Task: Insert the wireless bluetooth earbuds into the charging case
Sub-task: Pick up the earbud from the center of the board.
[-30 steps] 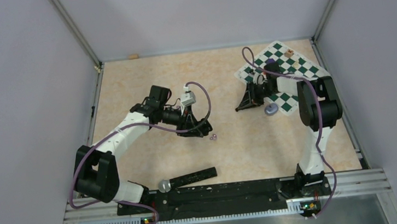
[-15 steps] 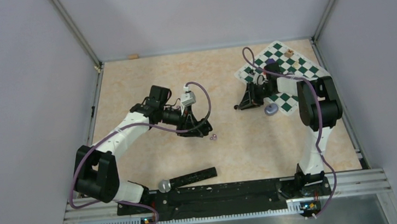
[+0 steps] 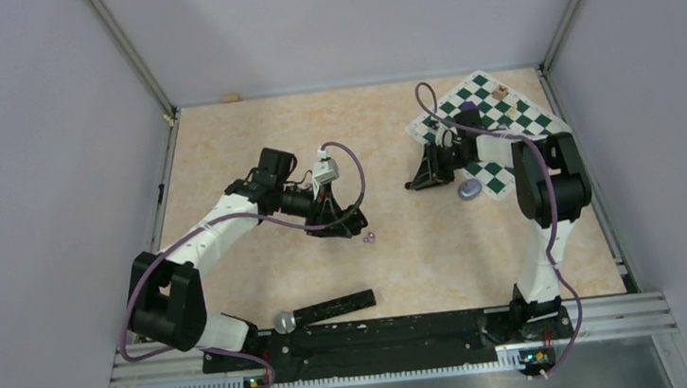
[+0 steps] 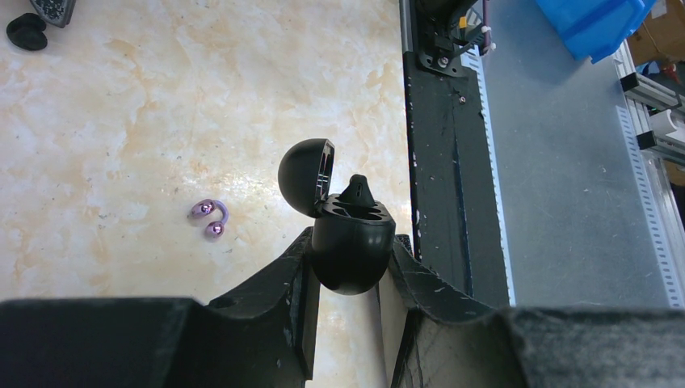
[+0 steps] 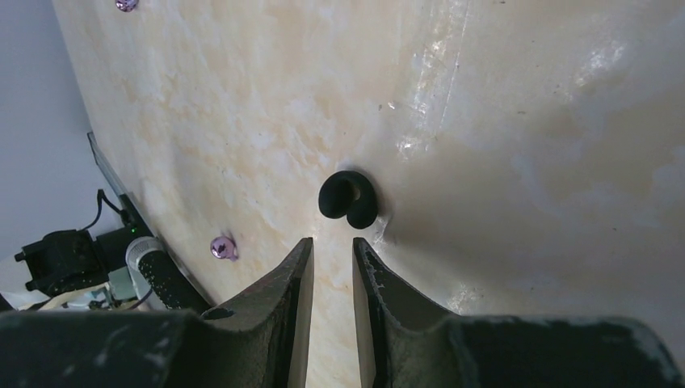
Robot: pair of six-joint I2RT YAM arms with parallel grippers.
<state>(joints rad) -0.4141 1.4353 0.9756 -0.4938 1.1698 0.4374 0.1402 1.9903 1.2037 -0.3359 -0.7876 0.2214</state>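
- left arm [image 3: 219, 220]: base at near edge, left side. Upper link slants toward counter centre, wrist folded back toward near edge.
- left gripper [image 4: 350, 241]: both fingers clamped on sides of black charging case [image 4: 347, 255].
- right arm [image 3: 548, 184]: base at near edge, right side. Rises upright, forearm reaches left from far-right corner.
- right gripper [image 5: 333, 242]: low over counter, fingers parted by narrow gap.

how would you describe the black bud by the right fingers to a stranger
Find the chessboard at the table's far right corner; the right gripper hangs off its left edge. Just past its fingers, on bare tabletop, lies the black bud, small and curled. The lilac bud is paler and farther off.
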